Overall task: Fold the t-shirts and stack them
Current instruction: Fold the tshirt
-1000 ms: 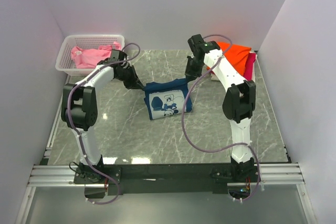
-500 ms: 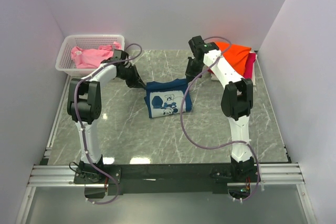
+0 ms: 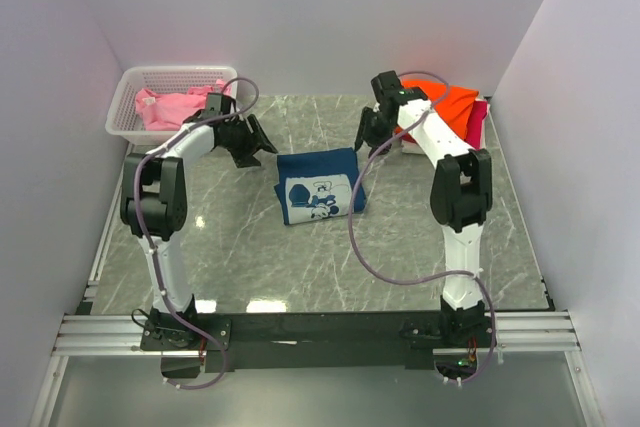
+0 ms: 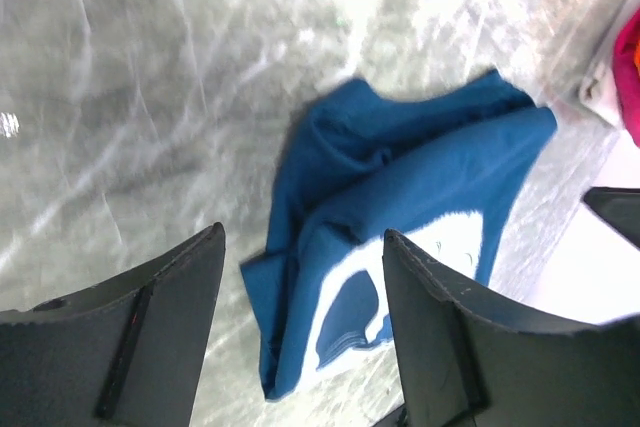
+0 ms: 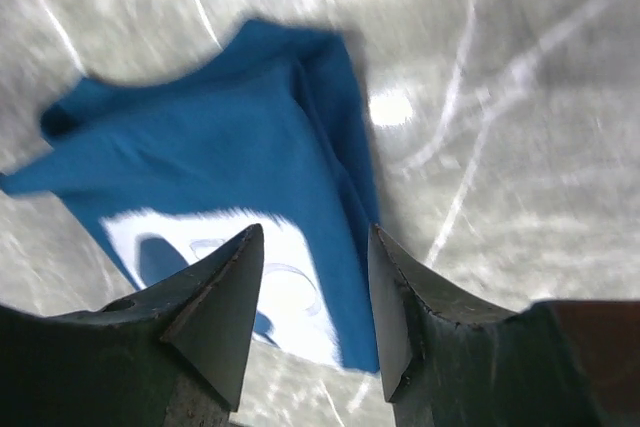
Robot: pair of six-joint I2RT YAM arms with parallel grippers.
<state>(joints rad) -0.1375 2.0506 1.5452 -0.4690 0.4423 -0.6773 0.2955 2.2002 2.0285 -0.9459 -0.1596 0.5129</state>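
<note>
Basket, far left: a white plastic lattice basket [image 3: 128,125] holds a crumpled pink cloth t-shirt [image 3: 175,107], with no tool on it.
Left tool: the left tool [image 3: 254,150] hangs just off the far-left corner of the dark navy cloth t-shirt with a white-and-pale-blue print [image 3: 318,185]. Its jaws are spread with nothing between them, and the wrist view shows the cloth lying below, clear of both fingers.
Centre: that navy t-shirt lies folded, print up, on the grey marble-patterned desk [image 3: 230,247], free of both arms.
Right tool: the right tool [image 3: 366,135] hovers beyond the far-right corner, jaws likewise spread and empty.
Far right: a folded orange cloth t-shirt [image 3: 452,105] tops a pile, with magenta cloth [image 3: 479,117] showing beneath.
Changed: a second ago both tools were pinched shut, low at the shirt's far edge. Now both have let go and moved apart.
Meaning: this fold looks finished. The navy t-shirt probably still needs carrying to the pile, and the pink one remains to be folded.
Otherwise: the navy t-shirt's far edge looks flatter, while the basket and pile are unchanged.
</note>
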